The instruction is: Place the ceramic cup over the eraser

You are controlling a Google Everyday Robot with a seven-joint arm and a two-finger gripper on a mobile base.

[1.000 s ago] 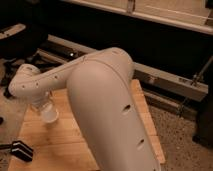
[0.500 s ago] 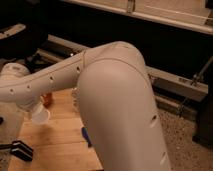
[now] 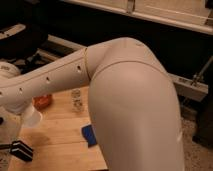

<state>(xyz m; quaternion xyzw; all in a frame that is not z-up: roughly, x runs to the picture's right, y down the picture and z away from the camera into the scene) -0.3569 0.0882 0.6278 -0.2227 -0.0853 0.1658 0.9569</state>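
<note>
Hand noted at far left, tucked under the forearm, clamped on the ceramic cup. Cup is carried clear of the worktop, judged to be kept raised so it can be lowered over the eraser. Eraser lies at the front-left corner, below and slightly left of the cup, not touching it. Orange bowl, clear glass and blue block are left aside. Compared with half a second earlier, the cup has been shifted left and higher, nearer the eraser. Eraser unmoved. Glass now uncovered by the arm.
</note>
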